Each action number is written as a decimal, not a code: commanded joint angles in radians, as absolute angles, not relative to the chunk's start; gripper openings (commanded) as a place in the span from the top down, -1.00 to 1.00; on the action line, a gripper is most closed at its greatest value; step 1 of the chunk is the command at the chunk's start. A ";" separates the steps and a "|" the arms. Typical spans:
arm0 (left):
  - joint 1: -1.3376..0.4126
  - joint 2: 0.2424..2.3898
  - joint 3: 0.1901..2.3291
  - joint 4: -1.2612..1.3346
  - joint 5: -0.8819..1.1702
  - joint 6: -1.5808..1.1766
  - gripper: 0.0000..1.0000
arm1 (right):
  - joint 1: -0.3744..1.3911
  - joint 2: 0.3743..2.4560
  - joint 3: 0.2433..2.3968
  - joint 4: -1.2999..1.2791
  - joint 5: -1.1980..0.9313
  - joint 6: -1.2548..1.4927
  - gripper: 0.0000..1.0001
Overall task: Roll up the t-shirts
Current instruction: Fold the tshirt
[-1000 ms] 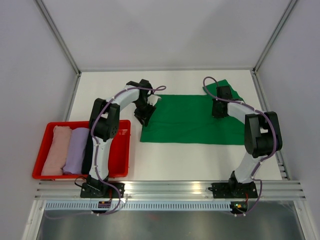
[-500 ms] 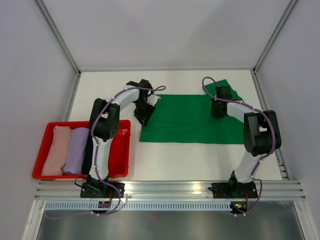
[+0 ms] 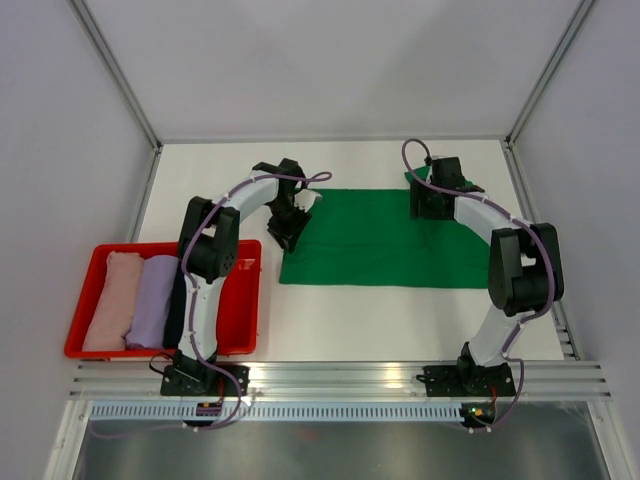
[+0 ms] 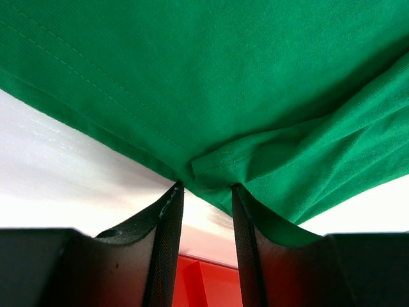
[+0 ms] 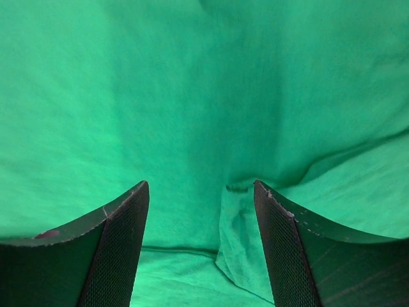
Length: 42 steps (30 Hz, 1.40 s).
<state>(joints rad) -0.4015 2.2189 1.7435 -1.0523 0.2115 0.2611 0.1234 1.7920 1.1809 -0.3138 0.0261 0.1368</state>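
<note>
A bright green cotton t-shirt (image 3: 380, 240) is shown spread flat on the far half of a white table (image 3: 400, 315), its long axis running left to right. Its far right corner is bunched. Which end is the neck cannot be told.

At the near left, a shallow red plastic tray (image 3: 75, 335) is filled with three rolled shirts laid side by side, each with its long axis running near to far. A pale pink rolled t-shirt (image 3: 112, 300) is at the left and a lavender rolled t-shirt (image 3: 152, 300) is in the middle. At the right, a black rolled t-shirt (image 3: 177, 310) is partly hidden by the left arm.

The table is enclosed by pale grey walls (image 3: 330, 70) and aluminium posts (image 3: 115, 70), with an aluminium rail (image 3: 340, 375) along the near edge.

The left arm is stretched far and bent rightward, and the left gripper (image 3: 284, 240) is set at the shirt's left edge. Its fingers (image 4: 167, 220) are partly open, and a pucker of green hem is between their tips at the table.

The right arm is reached far and leftward, and the right gripper (image 3: 426, 210) is raised just above the far right corner. Its fingers (image 5: 124, 224) are spread wide over the cloth, and nothing is held.
</note>
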 commanded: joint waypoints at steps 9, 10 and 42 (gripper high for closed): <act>-0.403 2.158 1.819 -1.032 0.219 0.236 0.10 | -0.056 1.739 1.158 -0.367 0.026 0.379 0.99; -0.403 2.148 1.848 -1.031 0.224 0.235 0.08 | -0.073 1.761 1.148 -0.362 0.005 0.390 0.99; -0.301 2.557 2.422 -0.925 0.060 -0.026 -0.61 | -0.169 2.540 2.357 -0.644 0.129 0.607 -0.35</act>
